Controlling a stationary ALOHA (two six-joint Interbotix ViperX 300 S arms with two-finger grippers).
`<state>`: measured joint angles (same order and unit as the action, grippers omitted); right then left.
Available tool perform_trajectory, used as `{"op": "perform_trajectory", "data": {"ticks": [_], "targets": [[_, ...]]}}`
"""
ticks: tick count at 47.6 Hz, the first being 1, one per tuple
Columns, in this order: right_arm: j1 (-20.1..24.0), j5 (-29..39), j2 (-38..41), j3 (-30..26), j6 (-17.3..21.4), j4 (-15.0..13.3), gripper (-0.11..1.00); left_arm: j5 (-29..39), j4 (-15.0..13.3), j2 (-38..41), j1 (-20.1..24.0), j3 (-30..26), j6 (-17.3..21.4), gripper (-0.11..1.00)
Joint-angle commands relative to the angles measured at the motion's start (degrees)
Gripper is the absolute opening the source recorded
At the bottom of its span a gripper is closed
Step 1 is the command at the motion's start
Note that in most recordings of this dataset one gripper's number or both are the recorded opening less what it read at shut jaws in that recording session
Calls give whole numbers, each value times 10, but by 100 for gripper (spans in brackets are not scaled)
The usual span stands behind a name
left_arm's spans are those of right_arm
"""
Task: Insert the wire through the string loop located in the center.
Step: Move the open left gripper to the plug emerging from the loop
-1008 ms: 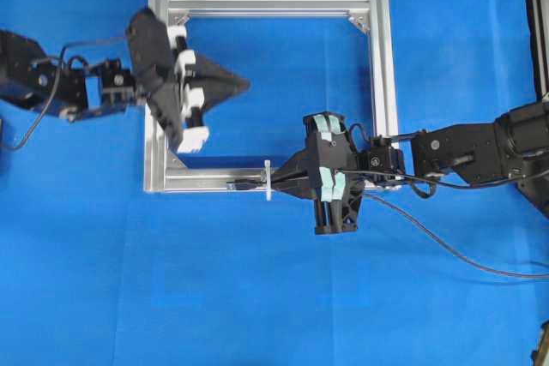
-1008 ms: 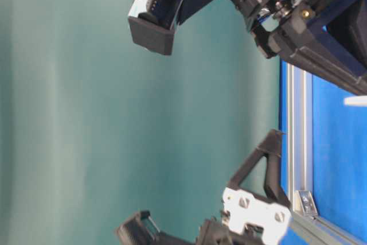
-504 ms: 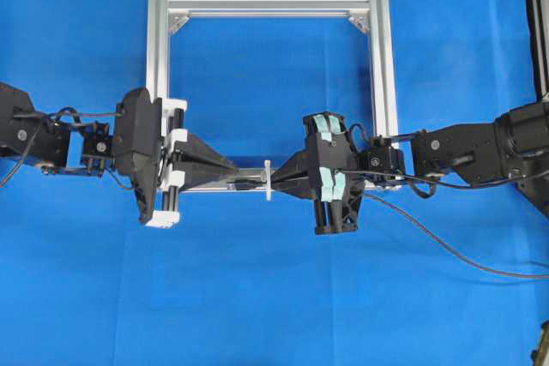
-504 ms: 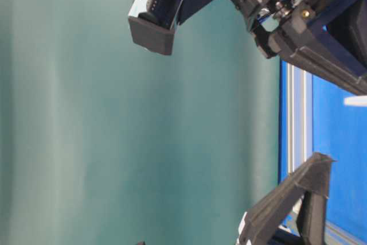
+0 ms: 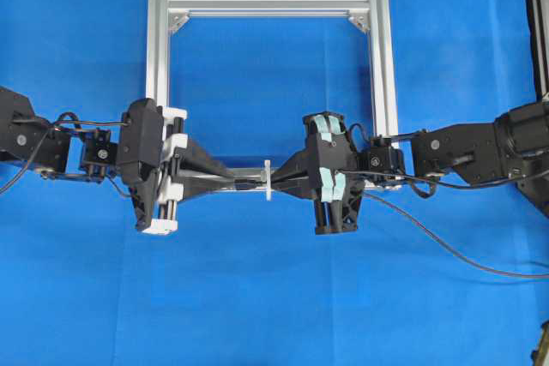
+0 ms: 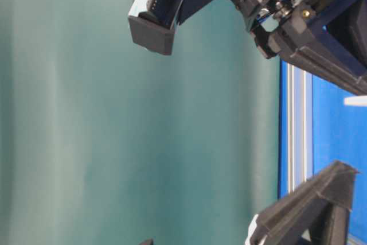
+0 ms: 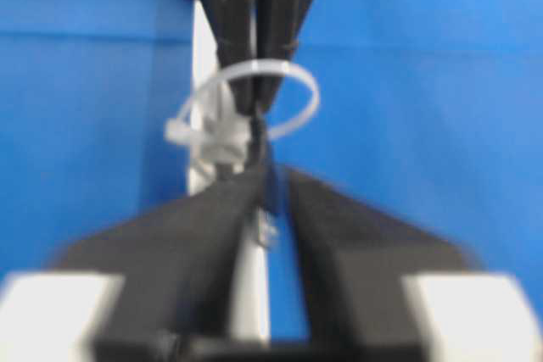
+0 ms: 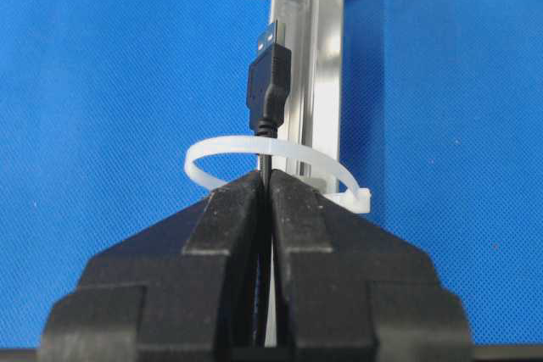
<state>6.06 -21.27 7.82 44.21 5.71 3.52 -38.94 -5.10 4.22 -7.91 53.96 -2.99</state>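
The white string loop point(image 5: 268, 180) stands on the silver frame's lower bar point(image 5: 206, 179). My right gripper point(image 5: 278, 182) is shut on the black wire point(image 8: 265, 146) just right of the loop. The wire's plug point(image 8: 269, 82) has passed through the loop point(image 8: 271, 163) and pokes out on the left side. My left gripper point(image 5: 241, 179) faces it from the left, jaws slightly parted, open. In the left wrist view the plug's tip point(image 7: 265, 228) lies between its fingers point(image 7: 212, 209), right below the loop point(image 7: 293, 82). I cannot tell whether the fingers touch the plug.
The square aluminium frame point(image 5: 383, 83) lies on the blue cloth. The rest of the wire point(image 5: 446, 250) trails off to the lower right. The table-level view shows only the right arm's parts point(image 6: 309, 27), the frame bar point(image 6: 298, 130) and a left finger point(image 6: 321, 199).
The left gripper swung down from inside the frame to the lower bar, moved toward the loop, and its jaws parted a little. The right gripper has stayed still, holding the wire.
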Motion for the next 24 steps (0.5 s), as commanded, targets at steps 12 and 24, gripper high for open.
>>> {"op": "perform_trajectory", "data": {"ticks": [12,24], "targets": [[-2,-3,-8,-8,-1,-2,-2,1,3,-8,-2,-16,0,90],[-2,-3,-8,-8,-1,-1,-2,5,2,-7,-2,-18,-1,93]]}}
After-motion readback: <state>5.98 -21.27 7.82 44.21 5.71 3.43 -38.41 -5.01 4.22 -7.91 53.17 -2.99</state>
